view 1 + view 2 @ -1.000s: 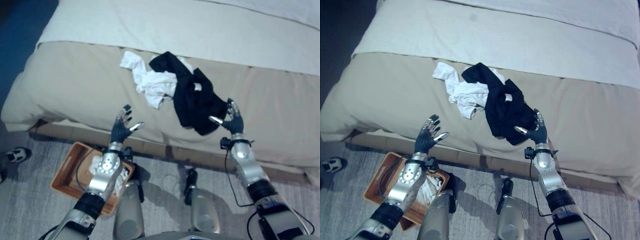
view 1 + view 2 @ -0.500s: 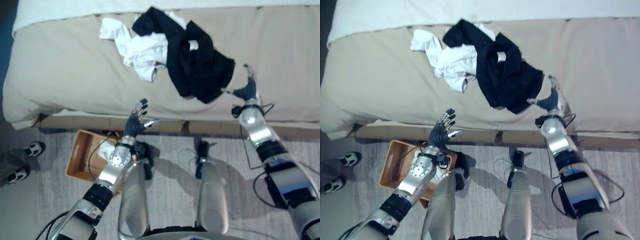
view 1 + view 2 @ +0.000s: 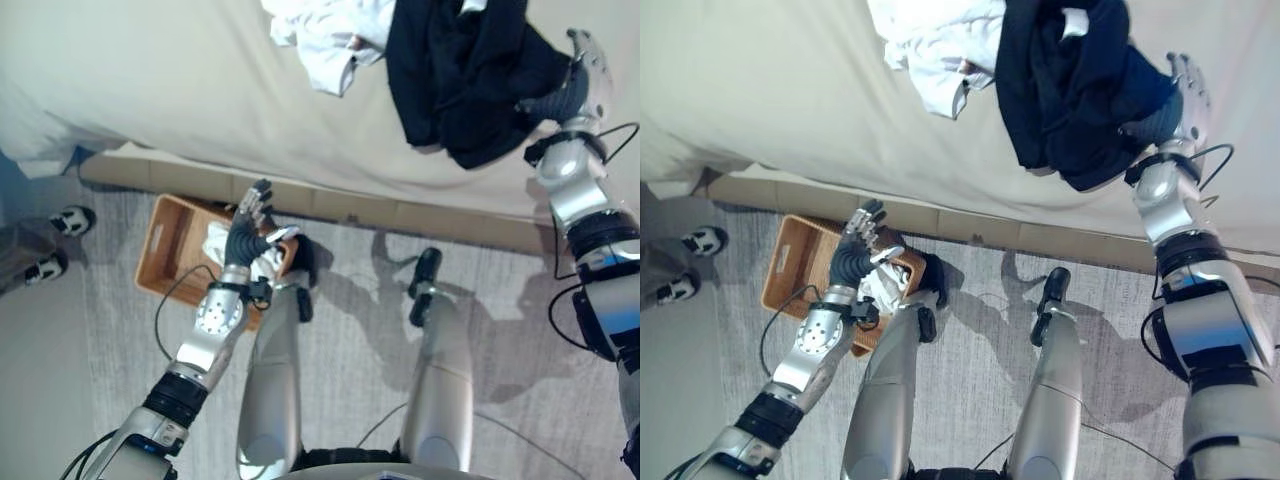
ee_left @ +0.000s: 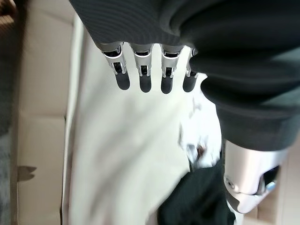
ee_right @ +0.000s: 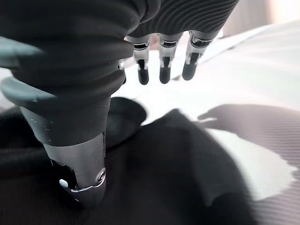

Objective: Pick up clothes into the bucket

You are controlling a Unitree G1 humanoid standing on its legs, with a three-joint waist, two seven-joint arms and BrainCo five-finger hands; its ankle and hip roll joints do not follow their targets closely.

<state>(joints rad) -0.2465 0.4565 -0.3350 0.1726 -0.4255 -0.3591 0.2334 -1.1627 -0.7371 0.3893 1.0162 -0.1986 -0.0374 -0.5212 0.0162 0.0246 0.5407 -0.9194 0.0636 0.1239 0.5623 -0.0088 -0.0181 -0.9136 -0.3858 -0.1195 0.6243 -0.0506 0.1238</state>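
Black clothes (image 3: 465,75) lie in a heap on the beige bed (image 3: 160,85), close to its edge. White clothes (image 3: 330,40) lie just beside them, touching them on the robot's left. The right hand (image 3: 1180,95) is up at the bed, just at the right side of the black clothes. Its fingers (image 5: 161,70) are straight and spread, and its thumb (image 5: 79,168) is down on the black cloth. It has hold of nothing. The left hand (image 3: 248,225) is lower down, in the air over the floor (image 3: 350,330) by the bed. Its fingers (image 4: 143,77) are straight and apart too, and it holds nothing. Under the left hand a brown wooden bucket (image 3: 165,255) sits on the floor, shaped like a low box. Some white cloth (image 3: 225,245) is in it already. A person's shoe (image 3: 70,218) shows on the floor, well apart from the bucket.
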